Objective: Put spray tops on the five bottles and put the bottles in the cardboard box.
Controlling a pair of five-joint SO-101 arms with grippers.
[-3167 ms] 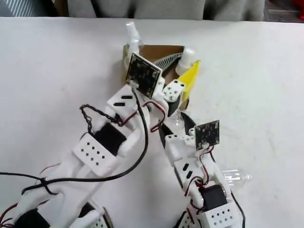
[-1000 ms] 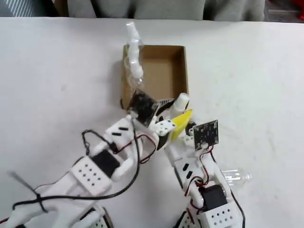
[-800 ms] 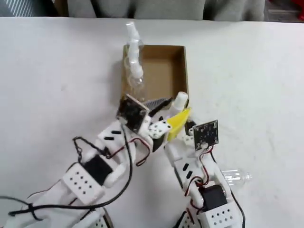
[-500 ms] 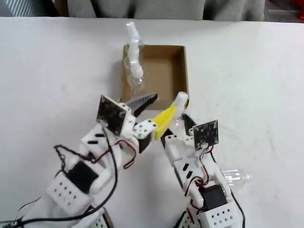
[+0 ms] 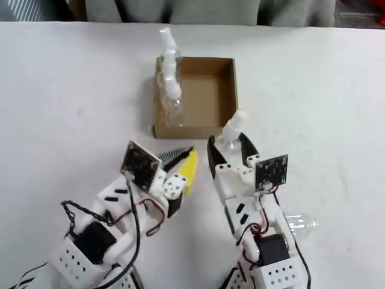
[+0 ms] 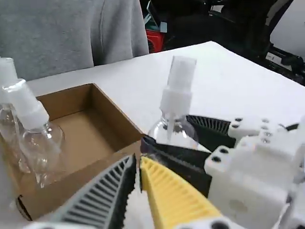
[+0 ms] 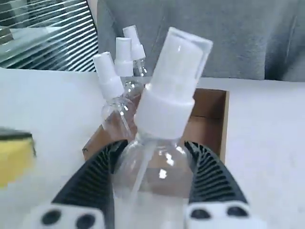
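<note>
a spray bottle (image 5: 233, 129) is clamped upright in the right gripper (image 5: 229, 143) before the cardboard box (image 5: 234, 90), the left gripper (image 5: 190, 153) levelled alongside, jaws together.

Blocky white plastic, dotted with rows of small holes, is covering the left arm (image 5: 111, 208) and the right arm (image 5: 249, 211). Black and red cables (image 5: 75, 209) are looping along both. The left gripper (image 5: 191, 152) is wearing one smooth yellow finger (image 6: 176, 195) and one grey ribbed finger (image 6: 102, 198); the right gripper (image 5: 227, 141) is wearing black ribbed fingers (image 7: 90, 183).
</note>
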